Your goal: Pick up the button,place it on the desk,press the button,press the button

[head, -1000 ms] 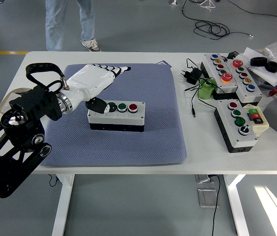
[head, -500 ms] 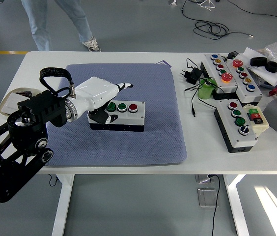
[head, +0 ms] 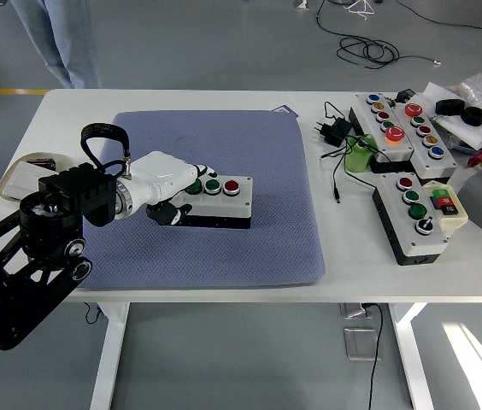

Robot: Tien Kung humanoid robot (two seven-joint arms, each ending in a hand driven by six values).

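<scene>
Left hand (head: 173,181) over button box (head: 215,202) (apparently touching), blue mat (head: 249,154)

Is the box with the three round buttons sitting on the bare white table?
No, the grey-and-black three-button box sits on the blue-grey textured mat, not the white table.

White table (head: 224,286) under a blue-grey dotted-weave mat (head: 249,248). White-topped, black-based button box (head: 215,203) with two green caps and one red. White-shelled left hand (head: 166,184) on black arm.

Bright, even light; sharp, soft shadows
</scene>
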